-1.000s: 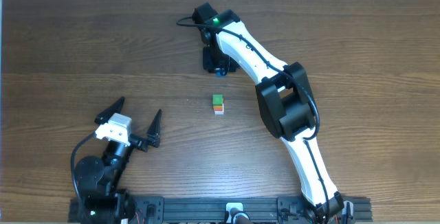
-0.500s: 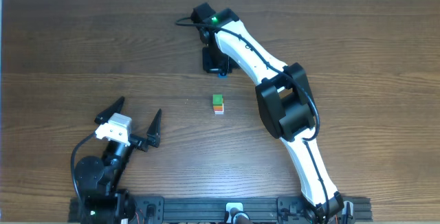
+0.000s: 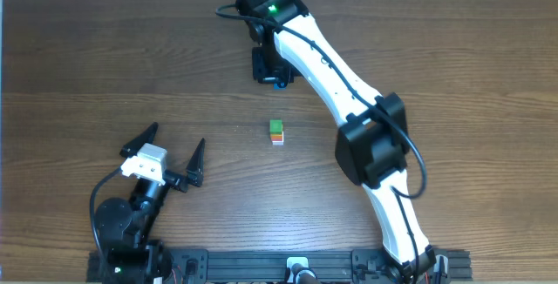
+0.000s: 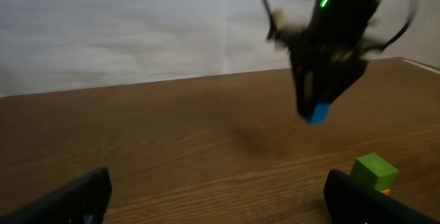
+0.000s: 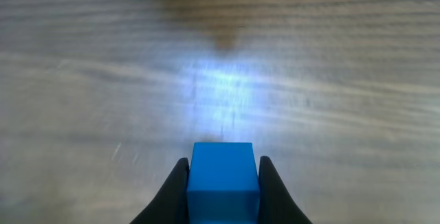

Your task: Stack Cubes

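Right wrist view: right fingers (image 5: pixel 170 189) clamp the blue cube (image 5: pixel 223 177) above the table (image 5: pixel 103 59); left wrist view: left fingers (image 3: pixel 196 158) stand wide apart.

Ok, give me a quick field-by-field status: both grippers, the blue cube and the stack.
right gripper: shut on the blue cube
blue cube: held clear above the table, bare wood beneath it, not over the stack
stack: green cube on top, orange cube under it, near the table's middle
left gripper: open, holding nothing, near its base, away from the stack
step left: blue cube not yet on the green cube
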